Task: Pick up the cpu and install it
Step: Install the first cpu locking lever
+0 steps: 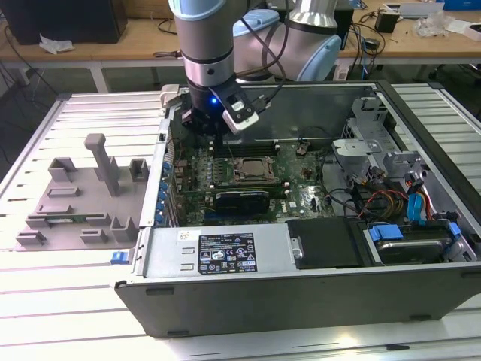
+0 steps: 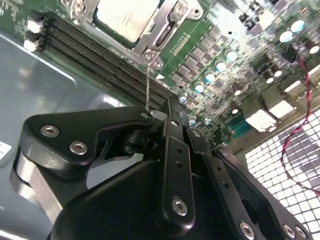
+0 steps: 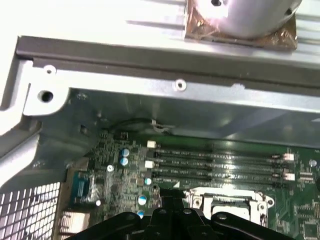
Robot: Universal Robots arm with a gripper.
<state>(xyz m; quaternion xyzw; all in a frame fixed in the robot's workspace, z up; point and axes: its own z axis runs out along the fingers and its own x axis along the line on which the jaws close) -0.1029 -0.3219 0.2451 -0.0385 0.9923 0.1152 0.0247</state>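
The gripper (image 2: 165, 111) hangs just beside the socket (image 2: 167, 27), a little above the board; its jaws stand narrow, the tips drawn together, and no chip sits between them. A thin metal rod (image 2: 147, 82) runs from the socket's near corner up to the tips; I cannot tell whether it is pinched or only touching.

Next comes the socket itself, and the cpu (image 2: 125, 15) lies inside it, flat and square to the frame; so the picking up and the setting down look done. The metal frame lies around the chip's edge in the second wrist view. Whether it is latched I cannot tell, so I judge the task near its end rather than finished.

The cpu shows a pale silvery top, smooth and dull, with a darker, green rim under the frame; no tilt or raised corner shows.

Just beyond the socket run the dark memory slots (image 2: 100, 55), parallel to one side of it. Past those stands the grey wall of the case (image 1: 301, 301). Well apart from the socket, outside the case, the grey fixture (image 1: 75, 195) lies with no chip showing on it.
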